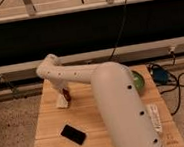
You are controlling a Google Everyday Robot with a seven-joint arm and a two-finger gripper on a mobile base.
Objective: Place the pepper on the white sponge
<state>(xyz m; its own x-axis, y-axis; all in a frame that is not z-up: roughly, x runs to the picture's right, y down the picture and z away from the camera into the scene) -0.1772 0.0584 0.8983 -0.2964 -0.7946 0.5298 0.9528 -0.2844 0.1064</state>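
The gripper (64,93) hangs left of centre over the white sponge (62,103), with the pepper (67,95) at its tip; whether it grips the pepper I cannot tell. If released off-centre, the roundish pepper could roll onto the table (48,139). Count: one pepper, one white sponge, one black slab (73,134), one green bowl (138,80).

The small white sponge (62,103) lies flat on the left side of the wooden table (50,138). The tiny dark red pepper (67,95) is at its top right edge, just under the gripper (64,91).
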